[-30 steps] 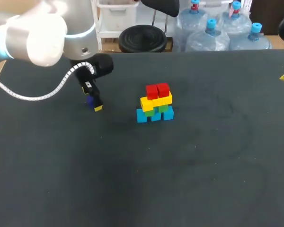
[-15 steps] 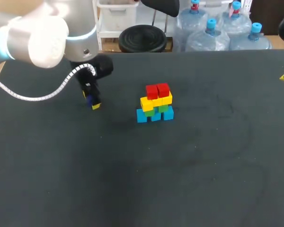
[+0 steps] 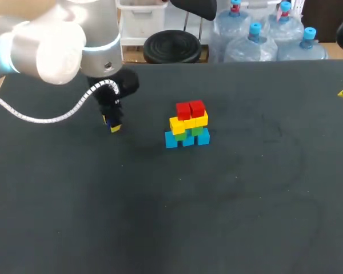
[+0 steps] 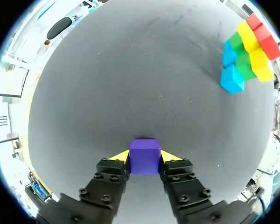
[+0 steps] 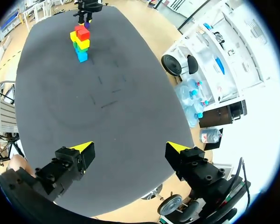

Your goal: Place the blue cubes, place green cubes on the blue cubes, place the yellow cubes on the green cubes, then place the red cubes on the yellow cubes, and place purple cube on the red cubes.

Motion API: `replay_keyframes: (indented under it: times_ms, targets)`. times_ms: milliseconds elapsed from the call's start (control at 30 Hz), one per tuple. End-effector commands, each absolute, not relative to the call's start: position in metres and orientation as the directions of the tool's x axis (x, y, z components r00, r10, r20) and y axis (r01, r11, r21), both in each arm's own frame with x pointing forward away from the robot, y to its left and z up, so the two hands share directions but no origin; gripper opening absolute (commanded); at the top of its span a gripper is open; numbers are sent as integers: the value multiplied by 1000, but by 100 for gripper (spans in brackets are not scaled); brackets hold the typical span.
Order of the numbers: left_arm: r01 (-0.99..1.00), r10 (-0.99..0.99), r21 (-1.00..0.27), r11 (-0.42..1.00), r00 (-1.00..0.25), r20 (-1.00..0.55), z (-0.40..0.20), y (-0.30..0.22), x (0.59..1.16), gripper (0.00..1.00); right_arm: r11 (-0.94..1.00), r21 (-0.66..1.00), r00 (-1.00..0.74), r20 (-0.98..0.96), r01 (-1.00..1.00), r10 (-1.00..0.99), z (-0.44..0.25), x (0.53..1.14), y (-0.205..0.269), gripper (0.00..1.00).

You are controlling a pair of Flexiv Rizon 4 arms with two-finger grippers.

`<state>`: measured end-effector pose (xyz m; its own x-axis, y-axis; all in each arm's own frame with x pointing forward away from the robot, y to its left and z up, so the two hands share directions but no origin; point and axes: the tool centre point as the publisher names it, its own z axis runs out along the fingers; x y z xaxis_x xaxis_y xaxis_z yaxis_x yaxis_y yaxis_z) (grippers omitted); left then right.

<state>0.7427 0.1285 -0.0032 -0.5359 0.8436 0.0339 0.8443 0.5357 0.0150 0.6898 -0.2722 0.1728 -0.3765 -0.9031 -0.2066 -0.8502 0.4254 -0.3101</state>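
Observation:
A purple cube (image 4: pixel 144 155) rests on the dark table (image 3: pixel 217 200) at the back left. My left gripper (image 4: pixel 144 157) is shut on it, one yellow tip pressed to each side; in the head view the left gripper (image 3: pixel 112 124) points down and mostly hides the cube. To its right stands the stack: blue cubes (image 3: pixel 187 139) at the base, green cubes (image 3: pixel 190 133), yellow cubes (image 3: pixel 188 121), red cubes (image 3: pixel 190 109) on top. The stack (image 4: pixel 246 51) lies well ahead of and beside the left gripper. My right gripper (image 5: pixel 130 151) is open over the table's far right edge, nothing between its fingers.
The left arm's white cable (image 3: pixel 51 114) hangs in a loop over the table's back left. The stack (image 5: pixel 80 42) is far ahead of the right gripper, with bare dark table between them.
The left gripper's fingers have closed in onto the purple cube, and its wrist has shifted slightly. The stack and the right arm have not moved.

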Motion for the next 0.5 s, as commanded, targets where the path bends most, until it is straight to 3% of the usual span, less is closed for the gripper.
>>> replay_keyframes:
  times_ms: [33,267,500]
  targets:
    - [838,836,81,540,-545,60,38,122,721,0,426,-312,-376,-207,-849,-903,172,690,-272,100]
    - [817,822,194,543,-564,76,96,111,699,0,426,-312,-376,-207,-849,-903,172,690,-272,100]
    - [846,854,210,491,-514,75,116,86,686,0,426,-312,-376,-207,-849,-903,172,690,-272,100]
